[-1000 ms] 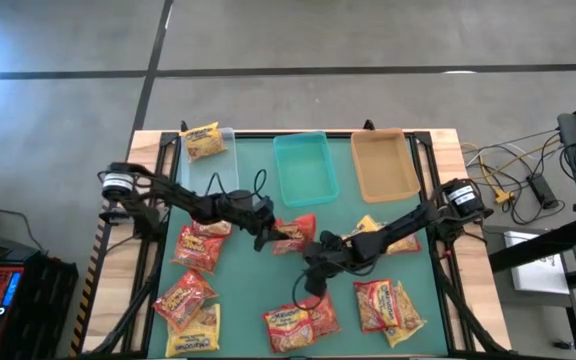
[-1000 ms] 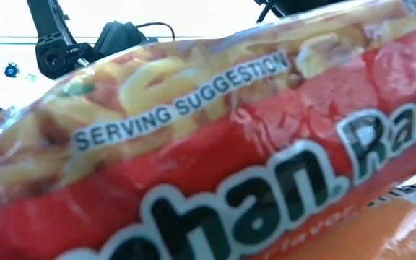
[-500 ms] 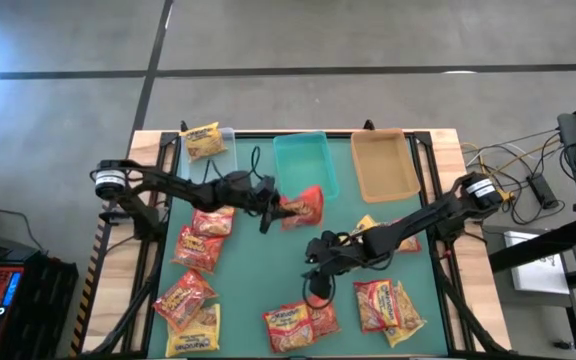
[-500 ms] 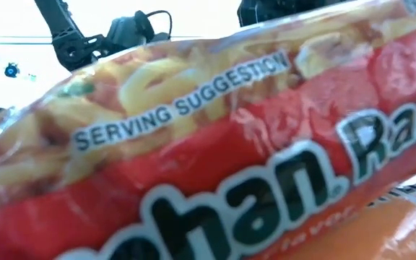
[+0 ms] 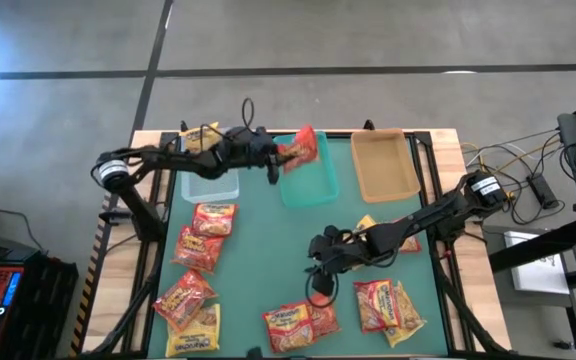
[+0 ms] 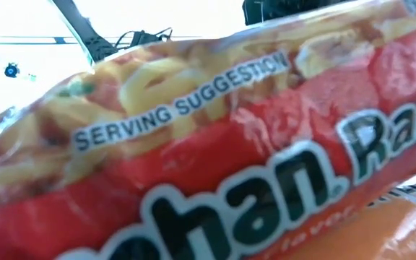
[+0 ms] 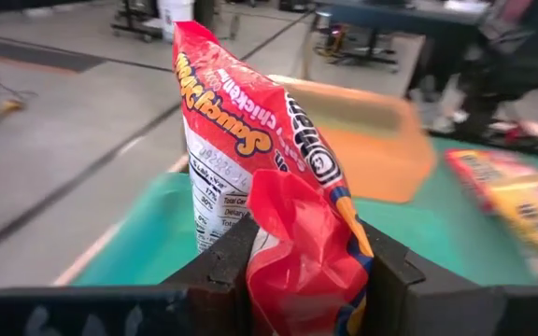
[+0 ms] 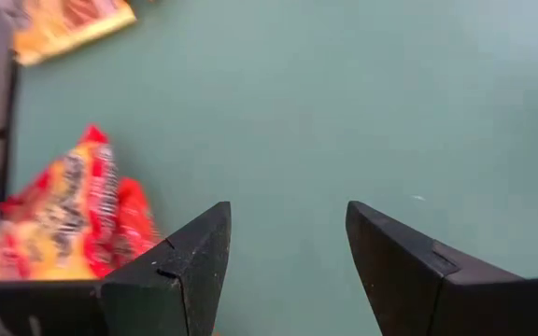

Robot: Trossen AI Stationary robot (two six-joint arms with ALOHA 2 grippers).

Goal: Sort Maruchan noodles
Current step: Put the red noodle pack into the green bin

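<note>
One red packet (image 7: 278,187) upright (long axis vertical) in left pincer (image 7: 306,271)

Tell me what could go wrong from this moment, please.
1. The left gripper pinches only one end of the red noodle packet, held above the far edge of the teal tray. If released here, it may land on the rim or outside.
2. The open right gripper hangs low over the mat near the packets and could nudge them.
</note>
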